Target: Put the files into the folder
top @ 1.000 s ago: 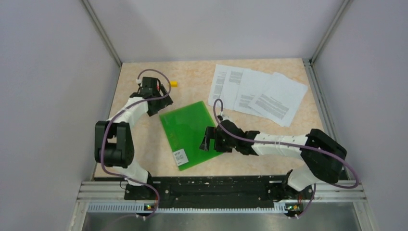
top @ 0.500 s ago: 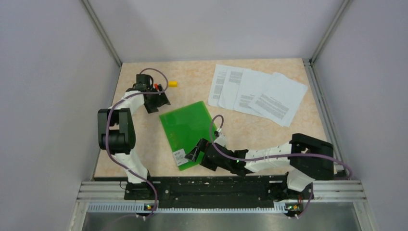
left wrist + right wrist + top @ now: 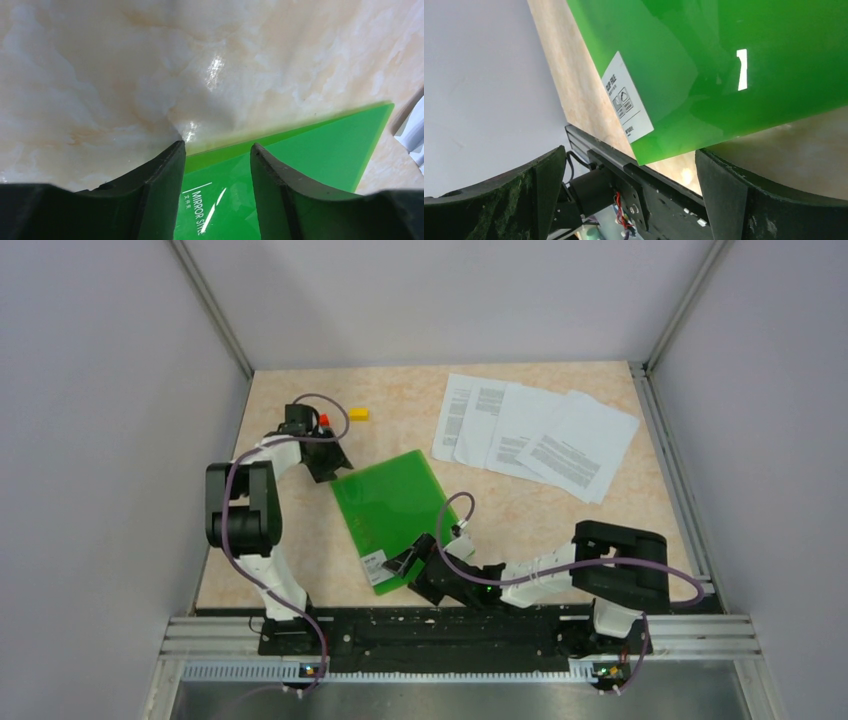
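Bench (image 3: 400,400) top is beige marble-pattern and glossy, with a bright light glare showing in the left wrist view. Plain pale grey walls (image 3: 440,300) box it in on three sides, with aluminium posts (image 3: 212,310) at both back corners. Slotted aluminium rail (image 3: 200,640) runs along the near edge, with sheet metal (image 3: 450,700) below it.

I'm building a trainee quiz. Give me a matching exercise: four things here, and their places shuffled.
1. bright green translucent plastic folder
2. white printed paper sheets
3. small yellow block
4. right hand

A. far right of the table
B. at the folder's labelled near corner
C. flat in the table's middle
D. far side, left of the sheets

Pairs: 1-C, 2-A, 3-D, 4-B
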`<state>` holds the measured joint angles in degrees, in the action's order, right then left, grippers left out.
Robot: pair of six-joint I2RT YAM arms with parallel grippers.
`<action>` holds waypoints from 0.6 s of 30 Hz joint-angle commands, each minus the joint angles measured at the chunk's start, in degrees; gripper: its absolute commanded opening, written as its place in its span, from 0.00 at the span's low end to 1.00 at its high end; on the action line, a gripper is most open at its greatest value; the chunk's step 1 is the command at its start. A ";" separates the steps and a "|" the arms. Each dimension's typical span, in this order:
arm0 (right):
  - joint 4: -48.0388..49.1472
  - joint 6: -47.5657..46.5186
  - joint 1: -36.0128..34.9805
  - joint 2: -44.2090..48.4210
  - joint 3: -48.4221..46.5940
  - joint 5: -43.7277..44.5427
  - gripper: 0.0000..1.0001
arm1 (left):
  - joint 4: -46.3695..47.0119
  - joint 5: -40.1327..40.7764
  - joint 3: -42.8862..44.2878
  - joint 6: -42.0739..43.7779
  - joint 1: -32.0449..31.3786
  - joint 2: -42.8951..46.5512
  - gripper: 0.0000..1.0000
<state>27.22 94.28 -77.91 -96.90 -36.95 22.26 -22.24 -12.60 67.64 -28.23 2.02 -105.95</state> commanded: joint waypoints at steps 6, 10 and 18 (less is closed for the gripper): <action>12.93 4.36 -0.77 -1.60 5.57 7.14 0.99 | -1.33 2.59 -4.85 -3.65 0.11 3.47 0.43; 20.66 4.51 -0.80 -2.97 8.21 9.70 0.98 | -2.08 2.95 -5.42 -3.67 0.09 3.55 0.37; 29.40 2.09 -0.91 -4.40 11.25 13.27 0.87 | -3.30 3.53 -5.36 -3.57 0.16 3.39 0.21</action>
<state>48.18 98.43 -78.15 -100.49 -27.03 30.81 -21.71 -9.56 63.51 -31.64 2.20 -103.63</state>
